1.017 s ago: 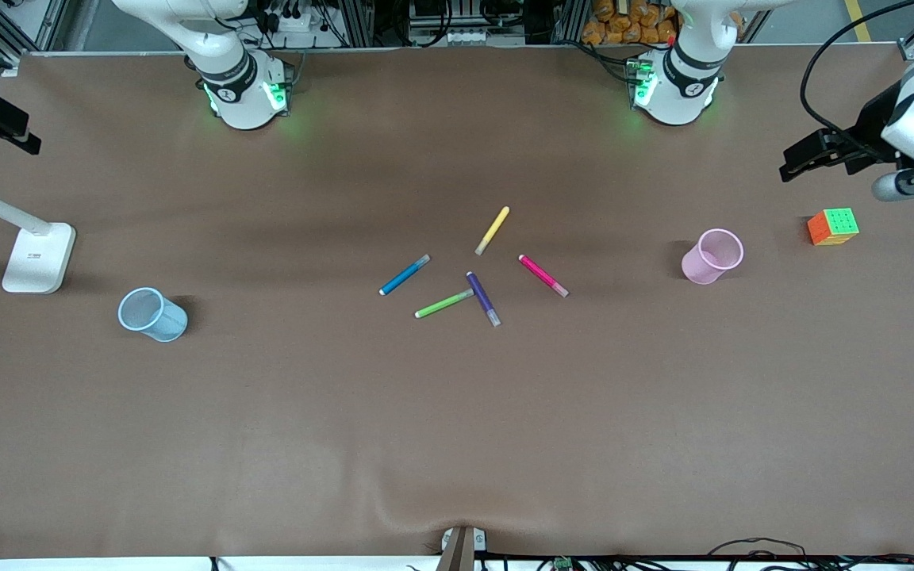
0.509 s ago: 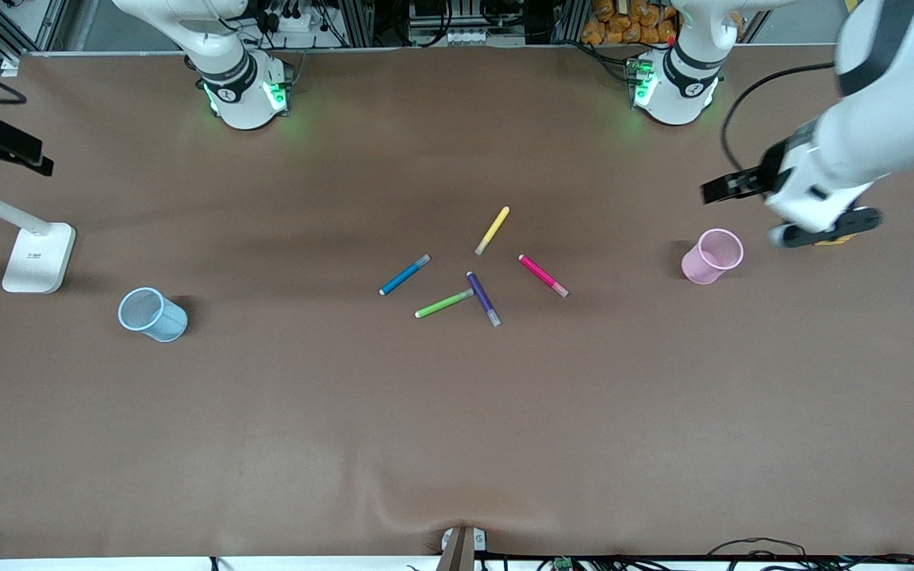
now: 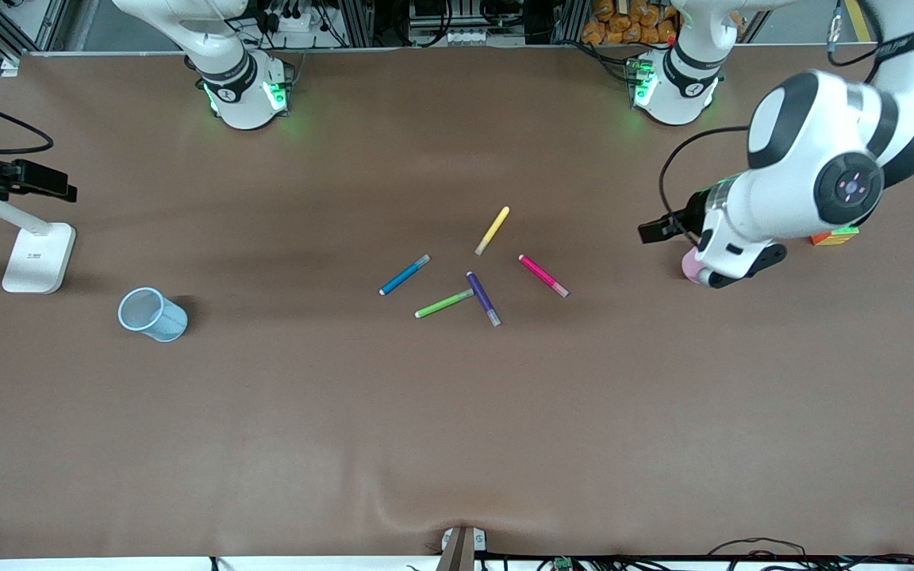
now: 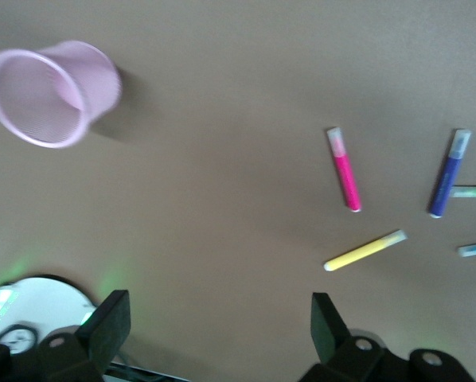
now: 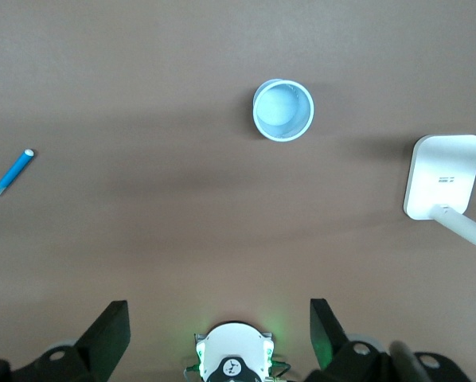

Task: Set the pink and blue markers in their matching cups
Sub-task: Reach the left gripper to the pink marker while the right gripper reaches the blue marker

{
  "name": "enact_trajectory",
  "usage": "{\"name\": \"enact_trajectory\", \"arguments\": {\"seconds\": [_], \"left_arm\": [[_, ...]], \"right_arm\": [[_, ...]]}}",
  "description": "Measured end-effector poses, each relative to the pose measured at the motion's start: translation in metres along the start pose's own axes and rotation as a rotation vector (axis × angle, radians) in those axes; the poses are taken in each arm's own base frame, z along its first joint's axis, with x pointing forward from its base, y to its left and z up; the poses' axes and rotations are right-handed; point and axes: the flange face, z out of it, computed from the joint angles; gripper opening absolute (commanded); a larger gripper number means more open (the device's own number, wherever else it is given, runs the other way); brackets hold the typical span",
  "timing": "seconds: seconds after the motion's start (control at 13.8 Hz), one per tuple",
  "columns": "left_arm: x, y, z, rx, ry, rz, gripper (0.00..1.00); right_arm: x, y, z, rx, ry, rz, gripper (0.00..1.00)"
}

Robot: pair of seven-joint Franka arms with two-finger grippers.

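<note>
- Hovering high, off to the side of the pink cup [image 3: 691, 266] near the left arm's table end, left gripper [image 3: 667, 230]; pink marker [image 3: 543, 275], blue marker [image 3: 405, 274] mid-table; blue cup [image 3: 152, 315] toward the right arm's end.
- Left wrist view: fingers [image 4: 103, 330] spread open, empty.
- Right wrist view: right gripper [image 5: 220, 334] open, empty, over the table.

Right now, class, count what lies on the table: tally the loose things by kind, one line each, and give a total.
Markers: 5 (blue, green, purple, yellow, pink)
Cups: 2 (blue, pink)
Puzzle cubes: 1
Desk lamps: 1
Total: 9
</note>
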Motion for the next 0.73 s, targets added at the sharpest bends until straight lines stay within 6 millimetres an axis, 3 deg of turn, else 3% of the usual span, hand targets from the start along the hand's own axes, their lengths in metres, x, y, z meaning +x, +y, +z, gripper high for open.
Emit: {"name": "enact_trajectory", "arguments": {"seconds": [0.22,0.51,0.73], "left_arm": [[0.01,0.002,0.031,-0.05,-0.023,-0.046,1.0],[0.021,0.018,0.071,-0.155,-0.053,-0.115,1.0],[0.027,0.04,0.112,-0.172,-0.082,-0.18,1.0]], "right_arm": [[0.01,-0.015,0.016,-0.005,-0.039,0.039,1.0],[0.038,-0.085,0.06,-0.053,-0.083,0.2,1.0],[0.059,-0.114,0.098,-0.03,-0.068,0.284,1.0]]}}
